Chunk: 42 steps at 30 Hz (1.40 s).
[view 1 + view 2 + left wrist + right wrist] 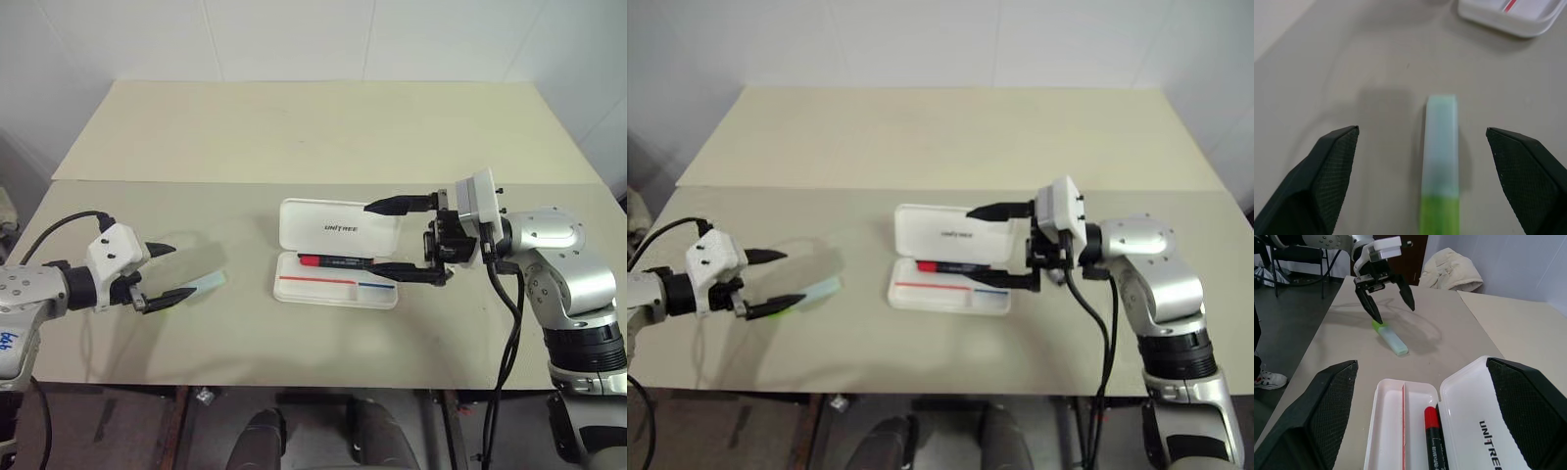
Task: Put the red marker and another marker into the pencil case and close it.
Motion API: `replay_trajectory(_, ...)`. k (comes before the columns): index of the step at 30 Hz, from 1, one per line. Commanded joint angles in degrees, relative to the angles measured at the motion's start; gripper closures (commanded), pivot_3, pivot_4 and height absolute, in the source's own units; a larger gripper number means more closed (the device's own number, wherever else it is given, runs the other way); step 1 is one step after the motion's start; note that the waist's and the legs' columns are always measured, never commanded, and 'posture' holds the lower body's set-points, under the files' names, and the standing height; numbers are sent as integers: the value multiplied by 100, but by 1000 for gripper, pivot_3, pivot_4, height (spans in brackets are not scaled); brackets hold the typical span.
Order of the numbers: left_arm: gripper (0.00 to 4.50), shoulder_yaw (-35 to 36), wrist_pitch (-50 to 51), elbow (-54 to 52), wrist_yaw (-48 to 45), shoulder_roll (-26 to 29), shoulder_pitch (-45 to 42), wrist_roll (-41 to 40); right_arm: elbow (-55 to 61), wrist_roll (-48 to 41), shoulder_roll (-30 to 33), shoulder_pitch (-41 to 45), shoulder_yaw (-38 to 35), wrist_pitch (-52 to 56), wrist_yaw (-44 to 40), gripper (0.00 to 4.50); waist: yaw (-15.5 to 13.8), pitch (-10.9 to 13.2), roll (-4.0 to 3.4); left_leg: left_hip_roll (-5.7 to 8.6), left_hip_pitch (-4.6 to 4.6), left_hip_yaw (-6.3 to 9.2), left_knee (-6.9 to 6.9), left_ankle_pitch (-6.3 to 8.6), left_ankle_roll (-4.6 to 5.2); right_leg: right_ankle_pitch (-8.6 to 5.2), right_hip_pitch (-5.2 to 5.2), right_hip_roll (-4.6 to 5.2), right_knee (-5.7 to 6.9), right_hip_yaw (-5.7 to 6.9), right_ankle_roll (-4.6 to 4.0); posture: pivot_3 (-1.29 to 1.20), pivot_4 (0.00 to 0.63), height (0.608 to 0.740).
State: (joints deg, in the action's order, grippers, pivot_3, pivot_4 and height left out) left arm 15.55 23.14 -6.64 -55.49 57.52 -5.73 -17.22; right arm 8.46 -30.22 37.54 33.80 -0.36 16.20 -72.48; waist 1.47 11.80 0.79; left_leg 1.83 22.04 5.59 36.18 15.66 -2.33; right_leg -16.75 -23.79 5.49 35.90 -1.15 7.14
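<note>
Bare table (245,323) surrounds highlighter (208,284); open case (338,264) well apart.

Left gripper (165,274) low at the left, jaws spread wide (empty), right gripper (384,238) pointing leftward, jaws parted

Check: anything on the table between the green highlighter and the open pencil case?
Nothing: bare table between the green highlighter and the pencil case. The right wrist view and both eye views show it.

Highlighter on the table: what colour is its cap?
Bright green cap on the highlighter, clearest in the left wrist view.
</note>
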Motion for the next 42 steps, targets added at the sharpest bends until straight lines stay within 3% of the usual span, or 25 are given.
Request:
replay_trajectory(1,0,98,278,-141,36,119,140,29,89,21,71,44,-161,-172,75,43,0,0,0,-1,0,0,-1,0,0,0,0,0,-1,1,0,0,150,740)
replay_trajectory(12,0,-853,-551,684,-198,37,-115,717,484,-19,233,-322,-277,-158,326,43,-6,0,-1,-2,0,0,-3,0,0,0,0,1,-4,3,-3,0,150,740)
replay_trajectory(15,634,-990,-858,1049,-138,28,-345,892,563,-29,279,-395,-328,-164,418,0,-27,-1,-3,2,-3,0,-1,-3,-1,2,2,5,0,2,-4,0,150,740)
replay_trajectory(24,3393,-1028,-1028,1342,-160,-91,-588,786,718,30,305,-602,-389,-234,618,0,-2,-1,-3,-3,-13,-1,0,-27,13,35,10,-1,0,8,-25,0,150,740)
replay_trajectory(42,3394,-1032,-1464,513,-1313,65,-1339,282,67,406,469,-1047,-533,-709,601,0,3,-1,-2,-2,5,-3,-4,-30,9,47,7,-2,-28,10,-13,0,150,740)
